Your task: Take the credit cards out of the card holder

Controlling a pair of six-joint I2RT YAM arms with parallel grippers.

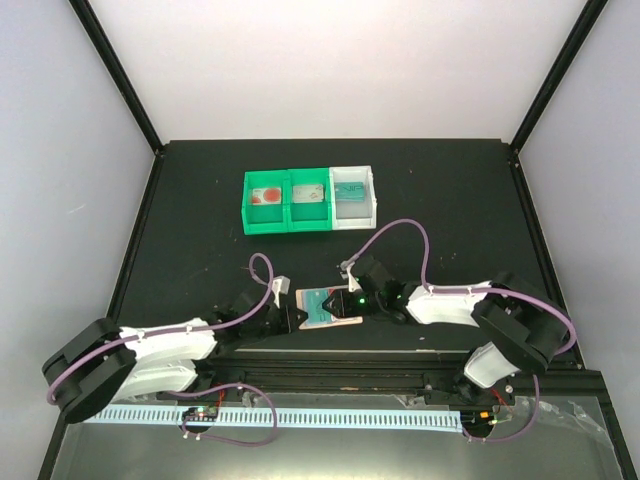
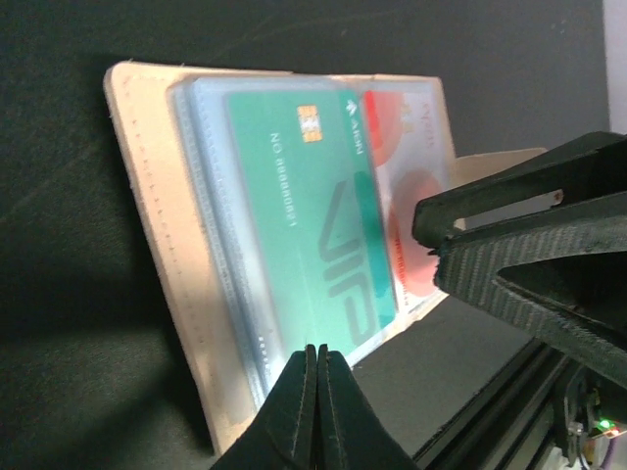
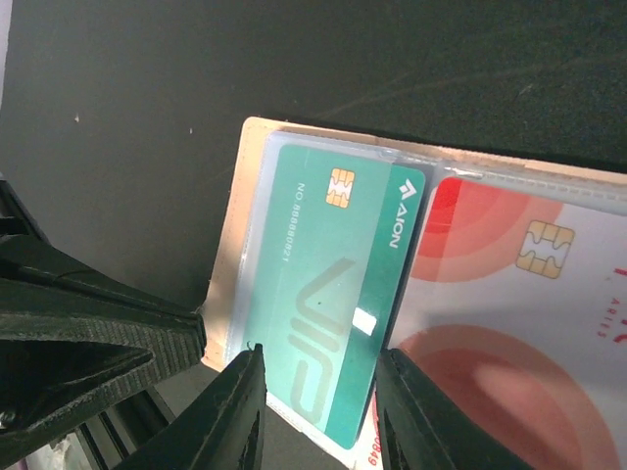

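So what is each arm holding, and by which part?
Left fingers pinch the near edge of the card holder. Right fingers straddle the end of the teal card; grip unclear.

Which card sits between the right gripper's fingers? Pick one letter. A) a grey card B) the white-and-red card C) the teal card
C: in the right wrist view the right gripper has a finger on each side of the lower end of the teal card; the white-and-red card lies beside it in the card holder.

Teal credit card [image 2: 313, 225] in card holder [image 2: 147, 196]
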